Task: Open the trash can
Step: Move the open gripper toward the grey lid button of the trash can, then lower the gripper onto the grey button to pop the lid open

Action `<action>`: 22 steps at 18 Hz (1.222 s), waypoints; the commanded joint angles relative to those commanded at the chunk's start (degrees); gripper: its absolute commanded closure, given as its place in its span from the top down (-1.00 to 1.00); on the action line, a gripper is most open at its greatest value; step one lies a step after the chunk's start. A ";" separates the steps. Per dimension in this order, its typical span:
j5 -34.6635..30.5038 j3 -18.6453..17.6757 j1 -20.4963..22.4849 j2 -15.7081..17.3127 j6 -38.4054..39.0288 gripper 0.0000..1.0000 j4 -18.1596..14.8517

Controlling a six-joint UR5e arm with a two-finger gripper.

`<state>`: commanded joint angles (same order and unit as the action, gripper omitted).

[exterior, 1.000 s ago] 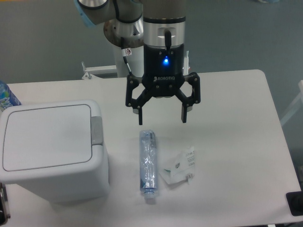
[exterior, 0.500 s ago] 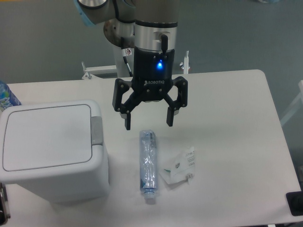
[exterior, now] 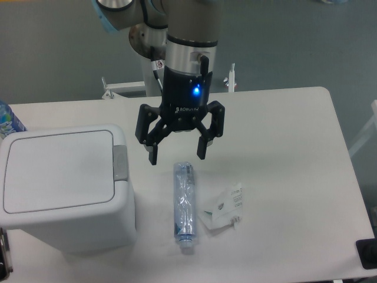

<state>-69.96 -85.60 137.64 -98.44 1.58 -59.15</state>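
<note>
The trash can (exterior: 59, 188) is a large white boxy bin at the left of the table, its flat lid down. Its grey push-button tab (exterior: 120, 163) sits on the right edge of the lid. My gripper (exterior: 177, 156) hangs open and empty above the table, to the right of the tab and slightly above the top of a plastic bottle. Its fingers (exterior: 152, 154) point down, spread wide.
A crushed clear plastic bottle (exterior: 184, 205) lies on the table just below the gripper. A crumpled white wrapper (exterior: 225, 209) lies to its right. A blue bottle (exterior: 7, 121) peeks in at the left edge. A black object (exterior: 366, 254) sits at the bottom right corner.
The gripper has moved left toward the trash can and tilted slightly, still open. The bin, bottle and wrapper have not moved.
</note>
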 joint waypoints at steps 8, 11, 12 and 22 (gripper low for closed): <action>-0.26 -1.93 -1.05 -0.18 -0.26 1.00 0.61; -0.26 -2.46 -1.23 -0.09 -0.35 1.00 0.79; -0.26 -2.46 -1.32 -0.09 -0.44 1.00 0.88; -0.26 -3.16 -3.07 -0.35 -0.53 1.00 1.05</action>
<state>-70.22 -88.77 134.56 -98.79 1.05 -58.10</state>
